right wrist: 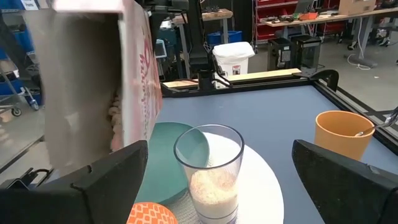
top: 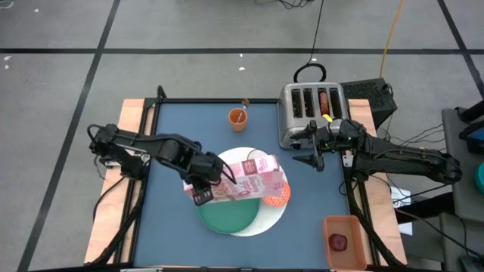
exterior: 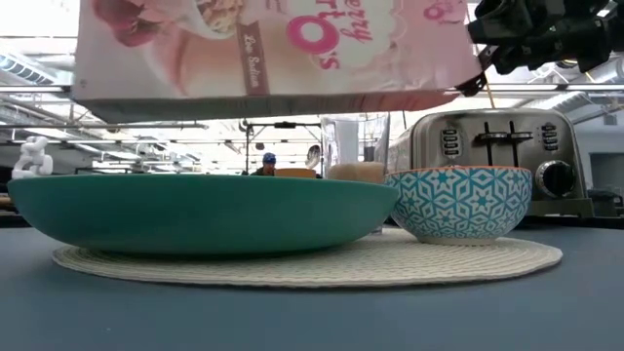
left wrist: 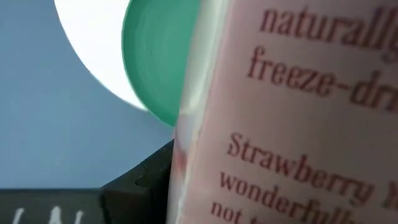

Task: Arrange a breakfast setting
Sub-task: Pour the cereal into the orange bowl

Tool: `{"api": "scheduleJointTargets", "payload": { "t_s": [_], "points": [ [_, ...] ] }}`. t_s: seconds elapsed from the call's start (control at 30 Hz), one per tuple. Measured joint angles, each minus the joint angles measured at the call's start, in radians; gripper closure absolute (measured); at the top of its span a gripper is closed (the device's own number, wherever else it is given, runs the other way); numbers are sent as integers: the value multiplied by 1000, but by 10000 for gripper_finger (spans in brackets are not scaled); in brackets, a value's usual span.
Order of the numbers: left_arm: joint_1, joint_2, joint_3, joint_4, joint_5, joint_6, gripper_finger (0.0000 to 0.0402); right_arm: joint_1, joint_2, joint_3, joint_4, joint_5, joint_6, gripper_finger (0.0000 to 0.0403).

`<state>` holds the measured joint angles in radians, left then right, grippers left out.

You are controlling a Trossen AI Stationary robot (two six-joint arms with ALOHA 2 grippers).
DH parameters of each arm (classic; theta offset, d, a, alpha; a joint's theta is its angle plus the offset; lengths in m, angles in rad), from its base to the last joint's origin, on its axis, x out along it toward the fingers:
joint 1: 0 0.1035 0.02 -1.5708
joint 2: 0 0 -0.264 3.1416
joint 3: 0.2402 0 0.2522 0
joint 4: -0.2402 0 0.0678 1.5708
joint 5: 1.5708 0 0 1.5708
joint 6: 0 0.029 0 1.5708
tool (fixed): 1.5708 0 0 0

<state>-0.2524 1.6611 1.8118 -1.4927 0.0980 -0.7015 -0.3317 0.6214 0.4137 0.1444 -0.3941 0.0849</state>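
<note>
My left gripper [top: 203, 190] is shut on the pink cereal box [top: 246, 181], which lies on its side in the air above the green plate [top: 227, 217] and the white round mat [top: 266, 217]. The box's open end [right wrist: 81, 87] points toward the orange-pink patterned bowl [top: 277, 198] and the glass [right wrist: 208, 171]; both stand on the mat. My right gripper [top: 312, 157] is open and empty, in front of the toaster [top: 311, 113]. A metal spoon [right wrist: 360, 132] stands in an orange cup [top: 238, 117]. The dark red fruit [top: 338, 242] lies in an orange tray. My left gripper holds the cereal box at its closed end [top: 198, 189], coming down from the table's left. One dark finger [left wrist: 143, 183] lies against the box's side wall [left wrist: 186, 155]; the other finger is hidden behind the box. The box is lifted clear of the plate, lying roughly level.
The silver four-slot toaster stands at the far right with a brown thing [top: 324, 100] in one slot. The orange tray [top: 344, 240] sits on the blue table top at the near right. Bare blue table [top: 174, 128] lies at the far left and near the right edge.
</note>
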Motion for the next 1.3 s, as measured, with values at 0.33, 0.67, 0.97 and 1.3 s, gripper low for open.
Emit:
{"api": "scheduleJointTargets", "payload": {
  "t_s": [0.33,0.67,0.97,1.3],
  "points": [
    [13,16,-2,-5,35,22,203,0,0,0,0,0,0,10],
    [25,17,-1,-6,63,18,203,0,1,0,0,0,-4,10],
    [44,23,79,-33,63,-2,203,0,1,0,0,0,-11,10],
    [88,43,98,-56,169,-38,203,0,1,0,0,0,-12,10]
  ]
}}
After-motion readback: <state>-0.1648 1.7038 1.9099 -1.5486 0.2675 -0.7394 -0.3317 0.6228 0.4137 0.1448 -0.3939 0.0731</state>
